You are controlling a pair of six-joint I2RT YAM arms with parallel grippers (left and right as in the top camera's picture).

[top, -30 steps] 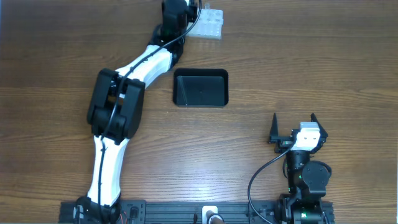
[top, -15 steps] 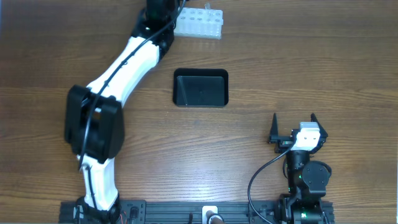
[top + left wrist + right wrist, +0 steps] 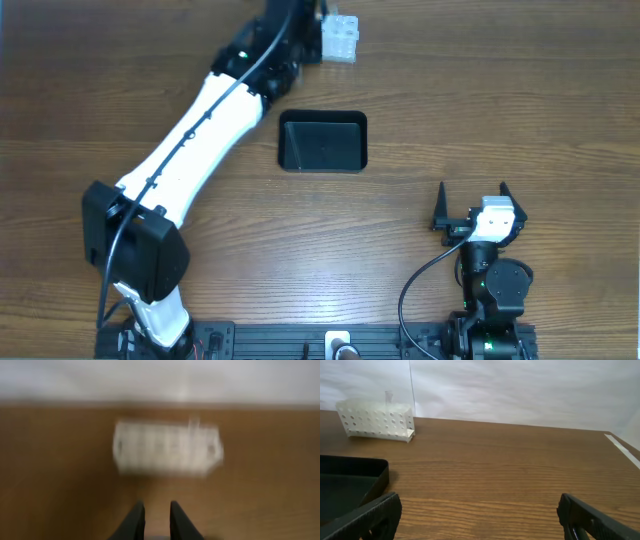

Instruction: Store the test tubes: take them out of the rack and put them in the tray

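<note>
Overhead view, two low wrist views; rack [image 3: 340, 40] common to all.

A brown table [image 3: 500, 100] with fine horizontal wood grain carries a plain black tray [image 3: 322, 145] at upper centre of the top view. A whitish, translucent rack [image 3: 340, 40], dotted with rows of small round holes, stands at the top edge. The left arm [image 3: 200, 125], white along its links with black joints and a black cable, crosses from lower left. The left gripper [image 3: 156, 506] has black fingers, the right gripper [image 3: 472, 188] at lower right is black with a white block behind it, and a pale white wall [image 3: 520, 390] backs the table.
</note>
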